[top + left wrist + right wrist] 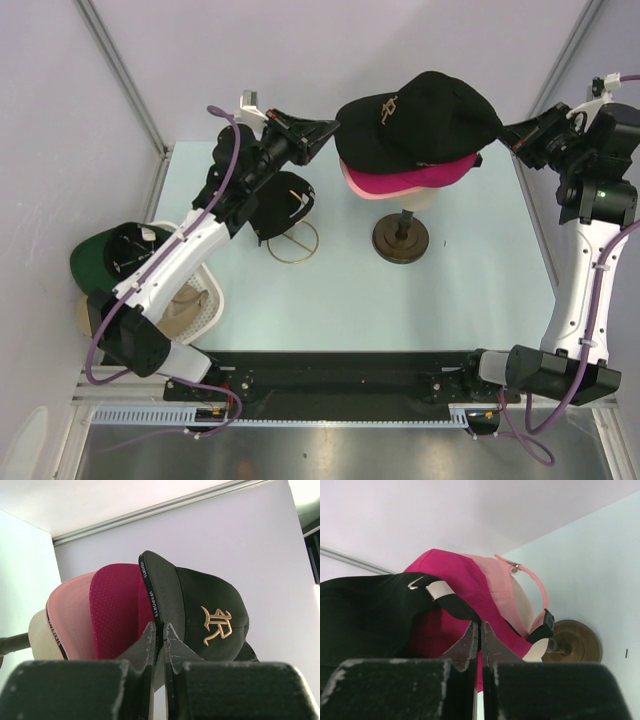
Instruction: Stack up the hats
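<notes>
Left end effector (pixel 159 630) of mine is closed tight on the brim edge of the black cap (pixel 420 115), and my right end effector (pixel 480 627) is pinched nearly shut on that cap's back strap. Across the pale counter (pixel 350 300), the black cap spans between my two arms at the far side, over the magenta cap (pixel 425 180). Beneath that lies the pink cap (pixel 72 615), on the hat stand (pixel 40 630). At near left, a green cap (pixel 100 255) lies by the basket (pixel 205 318).
</notes>
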`<state>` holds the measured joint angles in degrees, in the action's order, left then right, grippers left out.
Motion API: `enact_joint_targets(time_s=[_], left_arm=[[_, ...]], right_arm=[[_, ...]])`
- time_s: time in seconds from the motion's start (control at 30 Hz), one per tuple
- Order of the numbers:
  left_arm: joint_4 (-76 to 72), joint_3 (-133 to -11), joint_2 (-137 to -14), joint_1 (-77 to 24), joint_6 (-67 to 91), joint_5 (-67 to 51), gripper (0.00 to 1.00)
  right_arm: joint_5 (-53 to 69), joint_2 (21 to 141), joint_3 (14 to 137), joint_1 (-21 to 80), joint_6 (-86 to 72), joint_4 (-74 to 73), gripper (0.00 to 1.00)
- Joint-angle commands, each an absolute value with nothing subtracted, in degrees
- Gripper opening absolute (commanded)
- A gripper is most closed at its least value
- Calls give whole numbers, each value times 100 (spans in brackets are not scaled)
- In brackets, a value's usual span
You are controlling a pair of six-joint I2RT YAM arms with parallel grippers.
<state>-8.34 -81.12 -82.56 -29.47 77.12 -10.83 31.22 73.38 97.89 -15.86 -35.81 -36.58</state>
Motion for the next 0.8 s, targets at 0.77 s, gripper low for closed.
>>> enact_joint_targets(time_s=[0.77], left_arm=[[-132,-9069,-8903,-2953,6426,-1019,0]], right_arm=[[1811,7953,8914,-1248,-2532,-3753,0]])
